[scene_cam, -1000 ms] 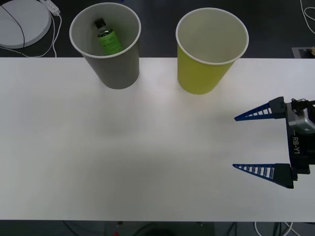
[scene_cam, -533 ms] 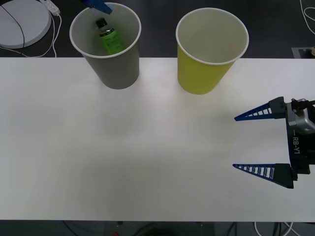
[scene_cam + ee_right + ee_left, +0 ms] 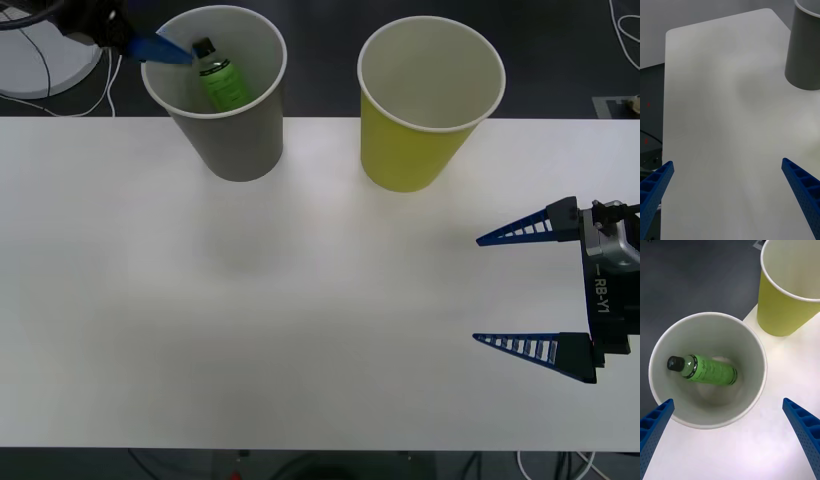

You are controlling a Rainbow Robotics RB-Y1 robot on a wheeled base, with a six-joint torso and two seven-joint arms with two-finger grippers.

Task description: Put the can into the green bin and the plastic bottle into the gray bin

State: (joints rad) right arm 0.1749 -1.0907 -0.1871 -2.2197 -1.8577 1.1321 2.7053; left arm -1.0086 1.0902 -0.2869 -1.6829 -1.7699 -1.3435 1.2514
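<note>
Left gripper [image 3: 730, 438] moved off to the left above the big gray paper-cup bin [image 3: 228, 130], its blue fingers wide apart, small green plastic bottle with black cap [image 3: 705, 369] lay inside that bin, leaning on its wall, big yellow-green paper-cup bin [image 3: 415, 140] beside it, right gripper [image 3: 515, 290] parked over the white table [image 3: 300, 300], fingers spread apart.

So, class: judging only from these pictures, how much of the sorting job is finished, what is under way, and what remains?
Done: the small green plastic bottle lies inside the large gray paper-cup bin. In hand: nothing; the left gripper hangs open above that bin, and the right gripper sits open over the white table. Left: the yellow-green paper-cup bin looks empty inside, so the can step is not yet done.
</note>
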